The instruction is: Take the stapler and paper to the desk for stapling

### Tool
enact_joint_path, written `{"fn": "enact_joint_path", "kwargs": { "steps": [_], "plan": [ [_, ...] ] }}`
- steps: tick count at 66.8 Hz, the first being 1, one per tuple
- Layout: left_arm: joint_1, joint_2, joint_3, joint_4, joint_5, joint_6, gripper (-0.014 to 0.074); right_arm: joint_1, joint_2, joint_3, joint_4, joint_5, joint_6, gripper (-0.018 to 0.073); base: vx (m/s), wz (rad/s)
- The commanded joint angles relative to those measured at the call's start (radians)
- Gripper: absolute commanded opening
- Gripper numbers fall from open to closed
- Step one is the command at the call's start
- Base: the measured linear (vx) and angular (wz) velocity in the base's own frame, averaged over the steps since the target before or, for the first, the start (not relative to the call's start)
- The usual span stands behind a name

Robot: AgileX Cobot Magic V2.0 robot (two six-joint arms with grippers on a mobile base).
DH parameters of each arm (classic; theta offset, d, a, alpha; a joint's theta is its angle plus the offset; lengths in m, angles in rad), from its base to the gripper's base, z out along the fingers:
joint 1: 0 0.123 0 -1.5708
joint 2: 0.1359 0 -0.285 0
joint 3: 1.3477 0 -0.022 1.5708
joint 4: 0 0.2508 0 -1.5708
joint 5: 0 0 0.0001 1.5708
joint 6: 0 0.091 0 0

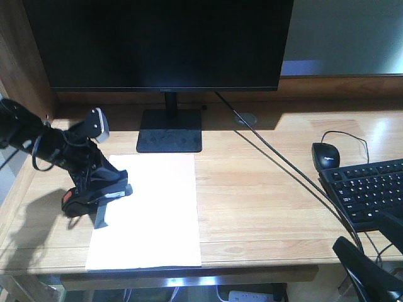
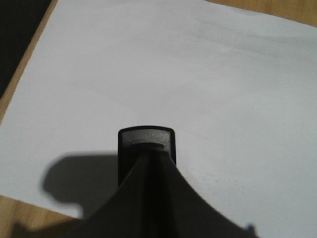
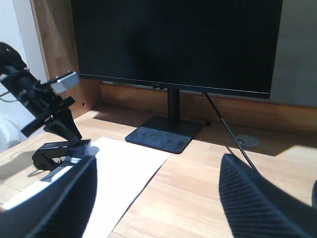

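A: Where is the paper?

B: The paper lies flat on the desk, lower left of the front view, just in front of the monitor base.

A: And the stapler?

B: The stapler sits at the paper's left edge, left of centre in the frame, its nose over the sheet. The left gripper is pressing down on it; the left wrist view shows the stapler's grey tip above the white sheet.

A: The right gripper?

B: Its fingers stand wide apart with nothing between them, at the bottom of the right wrist view. A mouse and keyboard lie at the right.
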Motion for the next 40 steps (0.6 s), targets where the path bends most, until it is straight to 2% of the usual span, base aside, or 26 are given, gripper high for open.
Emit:
{"fn": "enact_joint_path", "kwargs": {
  "steps": [1,5,11,20,31,35,40],
  "plan": [
    [0.000,-0.093,-0.058,0.002,0.039,-0.100,-0.0007,-0.006,0.007,-0.028,-0.003,-0.059,0.000,0.0498,0.00,0.00],
    [0.000,-0.128,-0.088,0.036,0.051,-0.168,-0.0007,-0.006,0.007,-0.028,-0.003,-0.059,0.000,0.0498,0.00,0.00],
    [0.000,-0.180,-0.135,0.142,0.082,-0.285,-0.0007,-0.006,0.007,-0.028,-0.003,-0.058,0.000,0.0498,0.00,0.00],
    [0.000,-0.274,-0.210,0.375,0.128,-0.535,-0.0007,-0.006,0.007,-0.028,-0.003,-0.059,0.000,0.0498,0.00,0.00],
    [0.000,-0.374,-0.288,0.608,0.211,-0.823,-0.0007,-0.006,0.007,-0.028,-0.003,-0.059,0.000,0.0498,0.00,0.00],
    [0.000,-0.406,-0.309,0.653,0.238,-0.944,-0.0007,-0.006,0.007,-0.028,-0.003,-0.059,0.000,0.0498,0.00,0.00],
    [0.000,-0.452,-0.318,0.664,0.238,-1.087,-0.0007,-0.006,0.007,-0.028,-0.003,-0.059,0.000,0.0498,0.00,0.00]
  ]
}}
